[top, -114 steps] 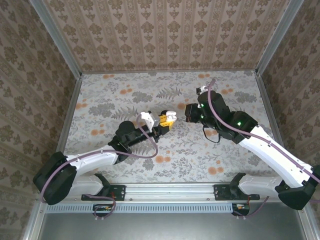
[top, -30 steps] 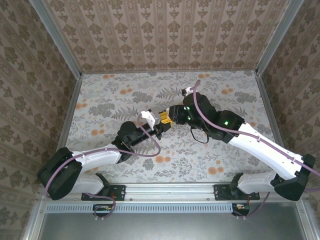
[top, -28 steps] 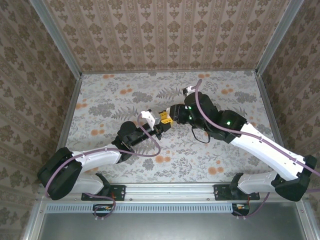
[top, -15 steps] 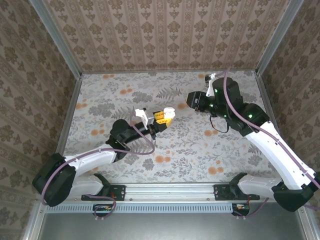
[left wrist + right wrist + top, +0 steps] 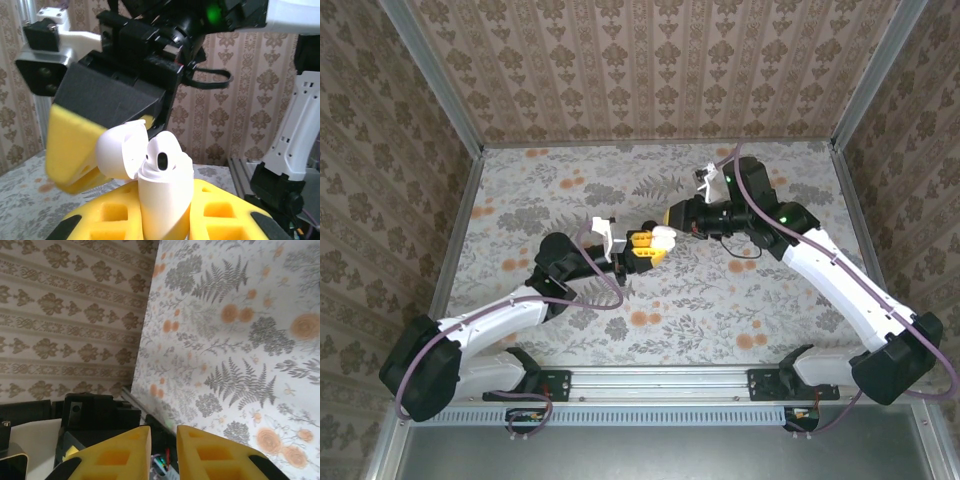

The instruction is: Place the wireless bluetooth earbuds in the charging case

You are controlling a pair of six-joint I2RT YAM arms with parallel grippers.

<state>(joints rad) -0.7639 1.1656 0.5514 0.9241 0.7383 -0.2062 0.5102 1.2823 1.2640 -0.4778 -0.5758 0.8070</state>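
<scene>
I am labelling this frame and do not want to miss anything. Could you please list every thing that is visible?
charging case: one, white, lid open, held above the table's middle
earbud: one, white, sitting in the open case
table cover: one, grey and orange floral, over the table
walls: three, beige patterned, around the table
left gripper: one, black with yellow pads, closed on the case
right gripper: one, yellow fingers close together, close behind the case's lid
</scene>
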